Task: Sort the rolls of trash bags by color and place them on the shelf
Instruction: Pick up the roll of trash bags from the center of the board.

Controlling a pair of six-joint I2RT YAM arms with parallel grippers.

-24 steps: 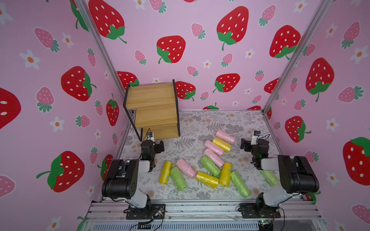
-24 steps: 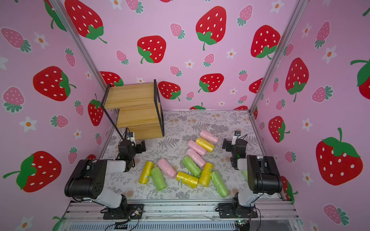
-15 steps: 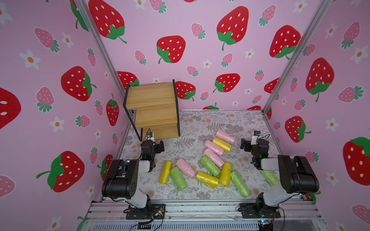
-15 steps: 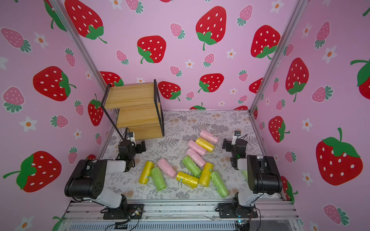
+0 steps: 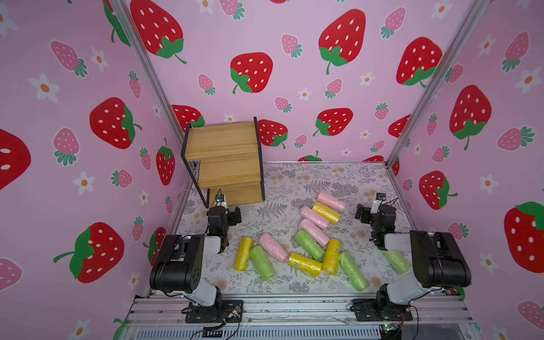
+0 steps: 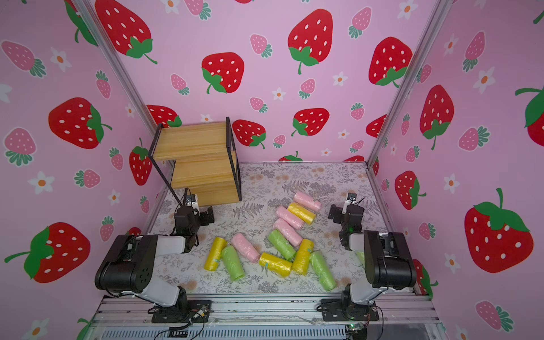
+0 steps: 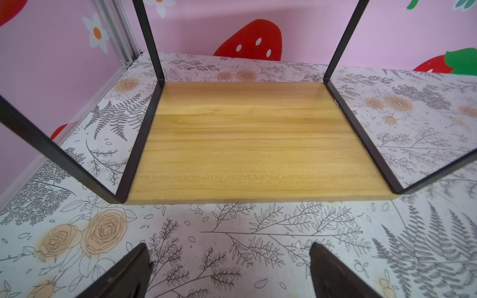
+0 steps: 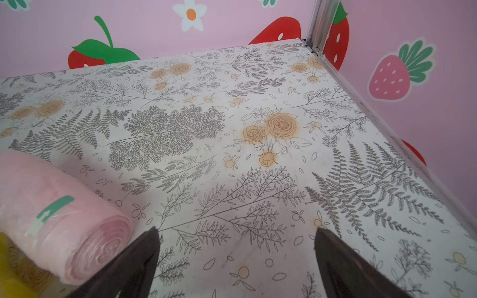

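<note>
The left end effector (image 7: 229, 249) and the right end effector (image 8: 237, 230) both keep their fingers wide apart, with nothing between. Of the shelf (image 5: 223, 141), the left wrist view shows only the lowest board (image 7: 258, 142), just ahead of the left end effector. The rolls of trash bags (image 5: 313, 232) lie on the counter (image 5: 294, 176) between both end effectors. One green roll (image 5: 397, 262) is half hidden behind the right arm (image 5: 435, 259). Just beside the right end effector, a pink roll (image 8: 64, 219) carries a green and white sticker (image 8: 53, 207); we cannot read any writing on it. A yellow roll (image 8: 7, 281) is cut off.
</note>
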